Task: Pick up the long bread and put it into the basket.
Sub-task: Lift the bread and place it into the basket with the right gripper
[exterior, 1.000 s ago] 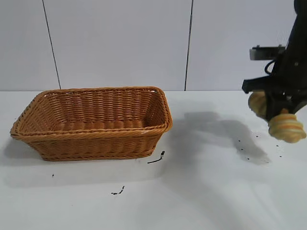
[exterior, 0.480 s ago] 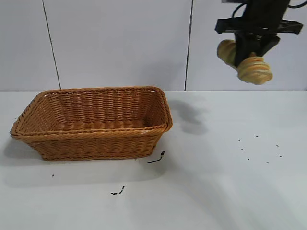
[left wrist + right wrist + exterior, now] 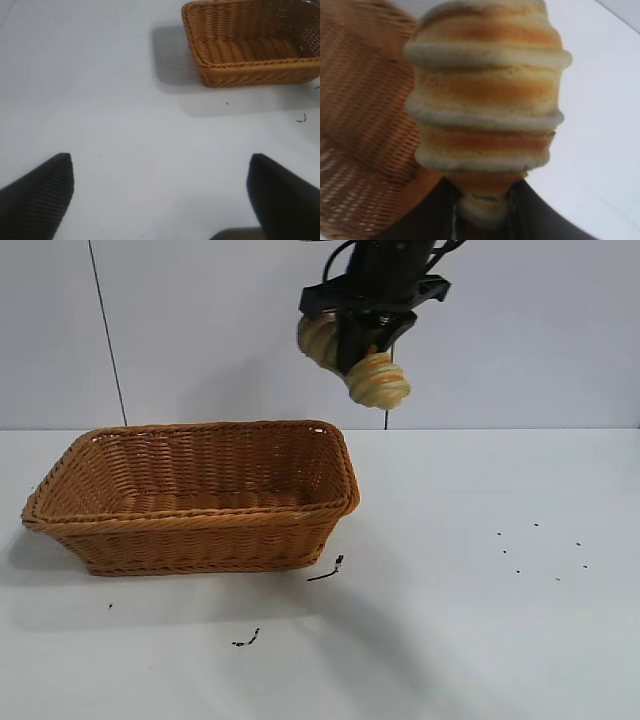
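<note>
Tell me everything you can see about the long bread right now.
The long bread is a twisted, ridged loaf, tan with orange-brown stripes and pale raised ridges. It hangs in the air, tilted, clamped around its middle by the right tool, with one rounded end on each side of the fingers. It sits high above the table, over the basket's right end near the rim. Nothing but the tool touches it.

A long bread (image 3: 365, 358), a ridged tan loaf with orange-brown stripes, hangs tilted in the air at the upper centre of the frame, above the basket's right end. The basket (image 3: 190, 525), orange-brown woven wicker with flared sides, sits empty at the left on the white tabletop (image 3: 480, 620).
</note>
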Available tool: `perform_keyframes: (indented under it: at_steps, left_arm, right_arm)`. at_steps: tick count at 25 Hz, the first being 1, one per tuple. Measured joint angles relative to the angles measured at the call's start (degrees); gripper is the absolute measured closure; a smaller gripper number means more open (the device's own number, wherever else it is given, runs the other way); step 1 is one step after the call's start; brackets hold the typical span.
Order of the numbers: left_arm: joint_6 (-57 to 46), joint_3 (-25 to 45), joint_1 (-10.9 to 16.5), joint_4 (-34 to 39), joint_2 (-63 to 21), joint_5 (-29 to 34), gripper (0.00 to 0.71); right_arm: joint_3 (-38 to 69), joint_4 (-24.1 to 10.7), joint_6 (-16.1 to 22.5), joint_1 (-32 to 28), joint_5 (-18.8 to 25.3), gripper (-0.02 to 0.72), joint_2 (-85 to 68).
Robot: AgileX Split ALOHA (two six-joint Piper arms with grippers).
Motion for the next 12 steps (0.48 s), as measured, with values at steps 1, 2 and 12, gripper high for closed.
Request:
perform_keyframes:
  at_steps: [1, 2, 12]
  left_arm:
    - [0.0, 0.0, 0.0, 0.0, 0.0, 0.0, 0.017]
    - [0.0, 0.0, 0.0, 0.0, 0.0, 0.0, 0.017]
    - [0.0, 0.0, 0.0, 0.0, 0.0, 0.0, 0.017]
  right_arm:
    - [0.0, 0.0, -3.5, 0.7, -0.7, 0.563, 0.0]
    - [0.0, 0.0, -7.5, 1.4, -1.6, 0.563, 0.1]
    - [0.0, 2.8, -36.3, 3.4, -3.8, 0.563, 6.0]
